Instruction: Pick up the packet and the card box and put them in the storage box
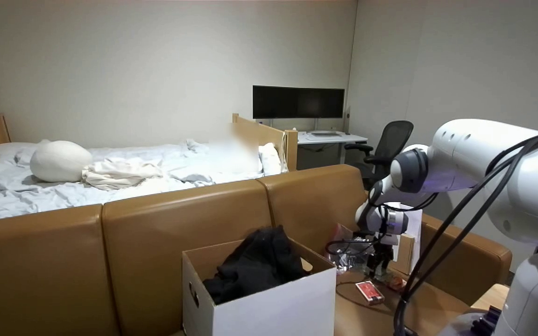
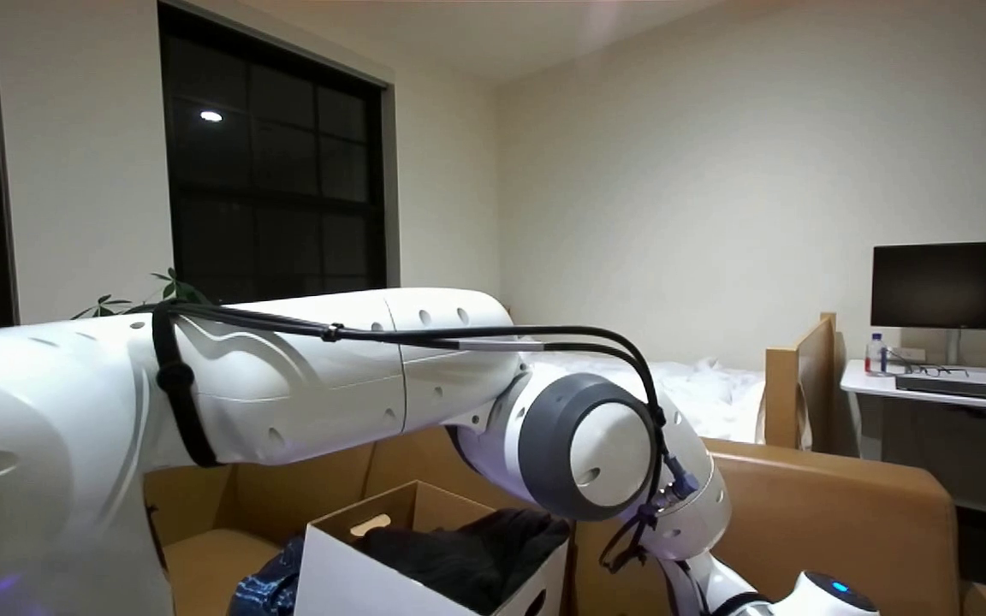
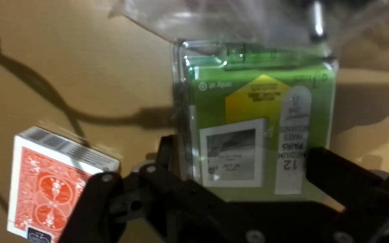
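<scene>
The packet point(image 3: 258, 98) is a green pack in clear plastic with a yellow-orange patch, lying on the sofa seat. In an exterior view a small clear and orange part of the packet point(image 1: 395, 283) shows by the fingertips. My gripper point(image 3: 241, 158) is open, one finger beside the packet's left edge and the other overlapping its right side. It points down in an exterior view point(image 1: 378, 274). The red card box point(image 3: 51, 192) lies flat left of the gripper, and also shows in an exterior view point(image 1: 370, 292). The white storage box point(image 1: 273, 308) stands open in both exterior views point(image 2: 390, 573).
A black cloth point(image 1: 259, 266) lies in the storage box. A clear plastic bag point(image 1: 349, 255) lies against the packet's far end. A cable point(image 3: 42, 79) runs on the seat. An upright white box point(image 1: 416, 224) with a brown part stands behind the gripper. The sofa backrest point(image 1: 185, 210) rises behind.
</scene>
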`<state>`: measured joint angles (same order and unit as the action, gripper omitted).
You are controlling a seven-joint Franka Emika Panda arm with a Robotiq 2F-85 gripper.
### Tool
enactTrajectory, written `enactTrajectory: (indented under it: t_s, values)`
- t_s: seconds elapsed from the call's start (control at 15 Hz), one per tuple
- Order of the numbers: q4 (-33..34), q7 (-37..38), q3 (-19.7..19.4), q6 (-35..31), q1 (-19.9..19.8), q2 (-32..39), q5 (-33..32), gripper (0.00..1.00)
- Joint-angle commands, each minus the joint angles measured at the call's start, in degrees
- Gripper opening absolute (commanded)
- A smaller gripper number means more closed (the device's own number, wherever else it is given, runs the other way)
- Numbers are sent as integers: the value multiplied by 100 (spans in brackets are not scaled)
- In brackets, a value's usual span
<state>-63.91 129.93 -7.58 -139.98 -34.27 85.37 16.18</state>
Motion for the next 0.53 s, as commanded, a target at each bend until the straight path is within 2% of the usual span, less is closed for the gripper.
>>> enactTrajectory:
  t_s: [0.0, 0.47]
  values:
    - [72, -545, 228, 7, 67, -1, 193, 100]
    - [68, -859, 220, -324, 167, -9, 323, 100]
